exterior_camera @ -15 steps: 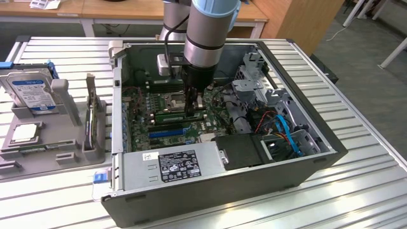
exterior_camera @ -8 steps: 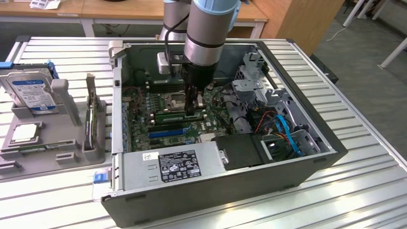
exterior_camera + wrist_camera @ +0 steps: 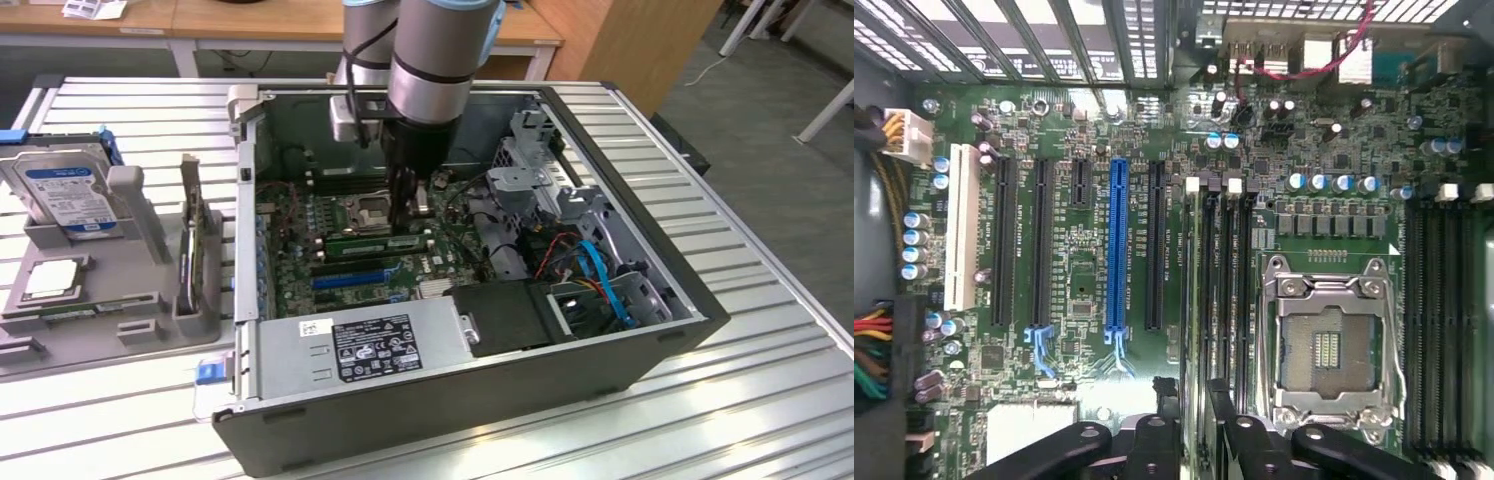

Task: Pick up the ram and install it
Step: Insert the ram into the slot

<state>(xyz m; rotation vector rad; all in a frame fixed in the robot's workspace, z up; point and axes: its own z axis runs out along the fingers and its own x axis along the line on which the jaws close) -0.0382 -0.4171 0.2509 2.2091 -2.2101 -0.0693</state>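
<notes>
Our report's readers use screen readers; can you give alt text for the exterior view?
A robot arm reaches down into an open computer case, its hand close over a green ram stick on the motherboard. On the exterior view's left, a grey tray holds a blue-labelled hard drive.

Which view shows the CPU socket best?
Wrist view: it looks straight down on the CPU socket, with its metal frame and contact field all in sight. The exterior view sees the CPU socket obliquely, right beside the arm.
</notes>
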